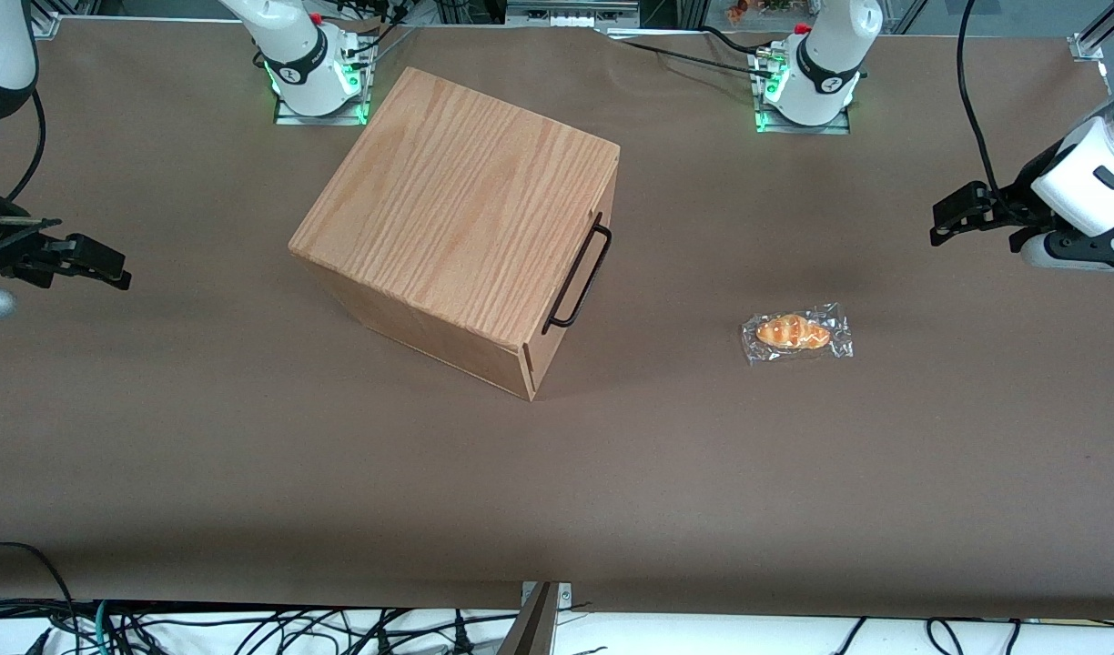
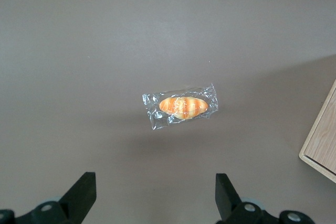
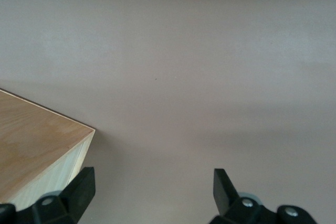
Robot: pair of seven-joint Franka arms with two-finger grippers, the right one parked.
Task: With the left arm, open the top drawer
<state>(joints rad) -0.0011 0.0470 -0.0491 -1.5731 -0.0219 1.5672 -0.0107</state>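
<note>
The gripper (image 1: 946,221) is hovering with fingers spread and empty, well apart from the top drawer (image 1: 571,273), which is sitting shut in the wooden box (image 1: 457,218). Between them, below the gripper, a wrapped bun (image 2: 182,107) is lying. The drawer is probably sliding stiffly but lightly; its thin, rigid wire handle (image 1: 579,271) is looking like the spot to pinch, mid-bar.

Top drawer (image 1: 571,273): fully shut, front panel flush with the oak-grain box (image 1: 457,218) that houses it. Thin black wire bar handle (image 1: 578,276) stands off the panel, running along its upper edge. Left arm (image 1: 1089,173): white, raised above the counter (image 1: 612,473), well apart from the handle, toward the working arm's end. Its black tool (image 2: 155,203) hangs with fingers spread wide, holding nothing.
</note>
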